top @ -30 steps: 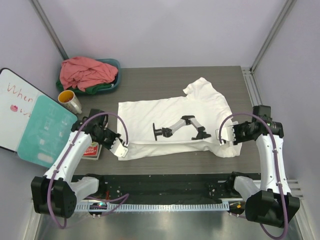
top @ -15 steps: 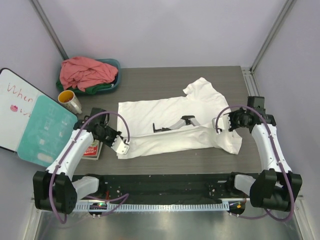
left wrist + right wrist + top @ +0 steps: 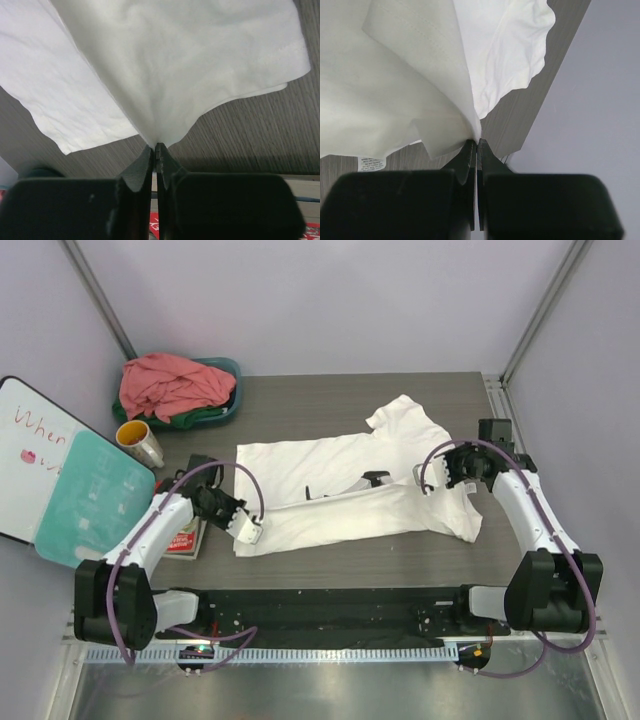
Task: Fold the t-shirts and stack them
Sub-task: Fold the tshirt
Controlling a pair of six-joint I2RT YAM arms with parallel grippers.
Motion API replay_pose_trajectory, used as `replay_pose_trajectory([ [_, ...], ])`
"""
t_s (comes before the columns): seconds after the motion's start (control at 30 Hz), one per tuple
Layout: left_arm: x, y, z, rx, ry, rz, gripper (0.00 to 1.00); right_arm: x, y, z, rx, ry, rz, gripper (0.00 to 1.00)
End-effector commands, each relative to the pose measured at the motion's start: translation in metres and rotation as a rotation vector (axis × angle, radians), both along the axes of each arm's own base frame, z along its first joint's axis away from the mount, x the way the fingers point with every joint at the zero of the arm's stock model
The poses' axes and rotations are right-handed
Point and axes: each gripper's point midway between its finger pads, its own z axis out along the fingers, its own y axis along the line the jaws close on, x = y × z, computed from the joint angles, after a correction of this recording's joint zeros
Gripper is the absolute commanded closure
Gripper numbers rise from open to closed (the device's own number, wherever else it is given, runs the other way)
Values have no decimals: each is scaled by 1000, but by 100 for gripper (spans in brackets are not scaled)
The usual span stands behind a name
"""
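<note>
The white t-shirt [image 3: 340, 462] lies spread on the grey table, its near long edge lifted and folded over, hiding most of its black mark [image 3: 372, 478]. My left gripper [image 3: 250, 531] is shut on the shirt's near left corner; in the left wrist view [image 3: 154, 146] the cloth [image 3: 165, 65] runs out from between the closed jaws. My right gripper [image 3: 424, 479] is shut on the shirt's right-hand edge; in the right wrist view [image 3: 476, 141] the cloth [image 3: 395, 100] hangs from the closed jaws. The salmon-pink t-shirt [image 3: 170, 382] lies on the dark green t-shirt [image 3: 203, 418] in the teal basin [image 3: 233, 370] at the back left.
A yellow-lined mug [image 3: 140, 443] stands left of the shirt. A whiteboard [image 3: 20, 445] with a teal sheet [image 3: 85, 500] leans at the far left. A red booklet [image 3: 184, 538] lies under the left arm. The table's right rail [image 3: 500, 410] runs beside the right arm.
The right gripper moved away from the near edge, carrying the white shirt's near edge further over its middle; the black mark is now mostly covered. The right gripper also shifted left.
</note>
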Motion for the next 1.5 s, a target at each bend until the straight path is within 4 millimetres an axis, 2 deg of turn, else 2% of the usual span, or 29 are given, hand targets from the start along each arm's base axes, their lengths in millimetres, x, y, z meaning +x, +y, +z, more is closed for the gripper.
replay_pose_trajectory([
  [0.0, 16, 3, -5, 16, -44, 28, 96, 23, 3, 29, -19, -111, 19, 99],
  [0.13, 22, 3, -10, 28, -44, 42, 93, 28, 4, 32, -17, -119, 20, 99],
  [0.2, 25, 3, -12, 32, -47, 42, 81, 28, 6, 31, -16, -120, 22, 99],
  [0.23, 26, 4, -12, 35, -46, 43, 70, 29, 7, 30, -14, -118, 26, 99],
  [0.27, 29, 3, -13, 35, -51, 43, 51, 29, 9, 29, -12, -118, 29, 99],
  [0.3, 30, 3, -13, 35, -51, 48, 45, 29, 9, 27, -14, -114, 30, 99],
  [0.37, 33, 4, -13, 44, -60, 52, 40, 30, 13, 25, -12, -114, 37, 99],
  [0.57, 35, 5, -15, 58, -65, 79, 36, 36, 20, 23, -2, -124, 36, 99],
  [0.77, 33, -5, -10, 15, -68, 73, 35, 43, 22, 16, -6, -140, 36, 99],
  [0.8, 30, -8, -12, 13, -61, 68, 35, 43, 33, 13, -5, -137, 62, 99],
  [0.83, 30, -9, -12, 16, -60, 67, 35, 44, 34, 13, -4, -138, 62, 99],
  [1.13, 18, -22, -32, 59, -51, 67, 35, 64, 41, 18, -2, -176, 66, 99],
  [1.27, 12, -25, -44, 93, -54, 67, 35, 70, 45, 20, 2, -192, 78, 99],
  [1.47, 9, -24, -51, 131, -69, 89, 35, 81, 50, 23, 2, -234, 88, 99],
])
